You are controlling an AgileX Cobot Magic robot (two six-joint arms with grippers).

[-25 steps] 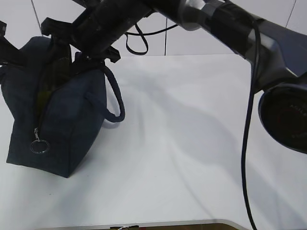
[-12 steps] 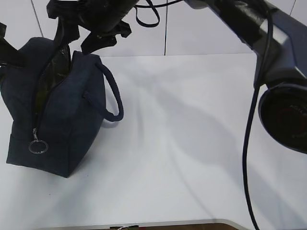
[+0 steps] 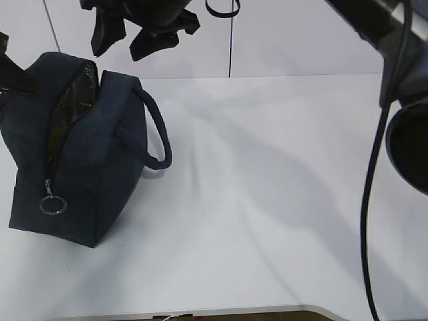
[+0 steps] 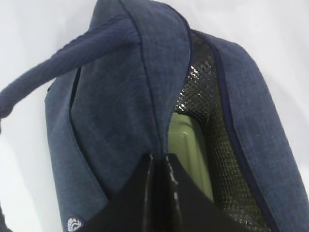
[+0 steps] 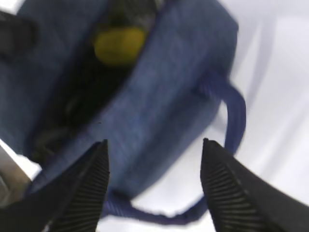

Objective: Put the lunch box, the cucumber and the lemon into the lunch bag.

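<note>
The right gripper (image 5: 153, 186) hangs in the air with its jaws spread wide and nothing between them; its two ribbed fingers (image 5: 79, 193) frame the right wrist view at 7 and 5 o'clock. In the exterior view this right gripper (image 3: 137, 37) sits at the top edge, above the bag's opening and clear of the fabric.

Below the spread fingers lies the lunch bag (image 5: 159, 92), its top unzipped. The lemon (image 5: 118, 44) rests inside the opening, at about 11 o'clock from the gap between the fingers, well apart from them. The picture is blurred, so the cucumber cannot be made out there.

The left gripper (image 4: 159, 164) is pinched on the near edge of the bag's fabric at the rim of the opening, fingertips close together, at 6 o'clock in the left wrist view. Just beyond it, toward 1 o'clock, the pale green lid of the lunch box (image 4: 189, 154) stands on edge inside the bag, against the silver foil lining (image 4: 203, 101).

In the exterior view the lunch bag (image 3: 87, 160) stands on the white table (image 3: 267, 200) at 9 o'clock, its handle (image 3: 157, 134) looping toward 3 o'clock and its ring pull (image 3: 52, 204) hanging low on the near end.
</note>
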